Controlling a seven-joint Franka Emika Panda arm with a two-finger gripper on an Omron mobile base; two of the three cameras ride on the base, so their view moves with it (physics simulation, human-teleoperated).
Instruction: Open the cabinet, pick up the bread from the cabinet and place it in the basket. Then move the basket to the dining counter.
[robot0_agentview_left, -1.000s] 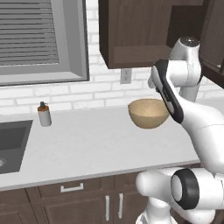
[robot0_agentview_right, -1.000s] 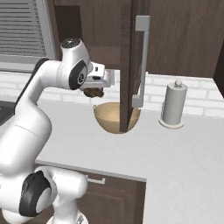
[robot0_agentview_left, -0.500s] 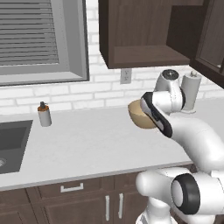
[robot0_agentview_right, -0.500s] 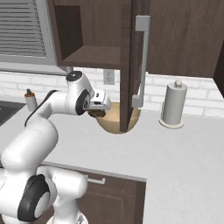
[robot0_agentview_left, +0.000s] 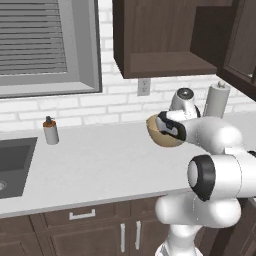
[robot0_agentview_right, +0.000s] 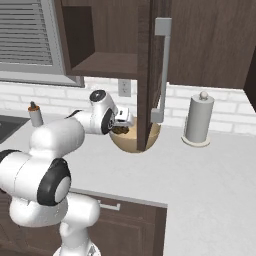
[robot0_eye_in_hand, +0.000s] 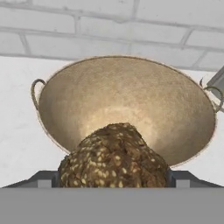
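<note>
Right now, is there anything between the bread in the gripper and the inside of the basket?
Nothing visible does. In the hand view the bread sits between the jaws of the gripper, and the hollow of the basket lies bare right beyond it.

Bread (robot0_eye_in_hand: 114, 158): lower part cut off at hand view's bottom. Basket (robot0_agentview_right: 129, 141): right side behind open cabinet door (robot0_agentview_right: 146, 75). Claw (robot0_agentview_right: 121, 126) fingertips: in sight on either side of the bread in hand view.
</note>
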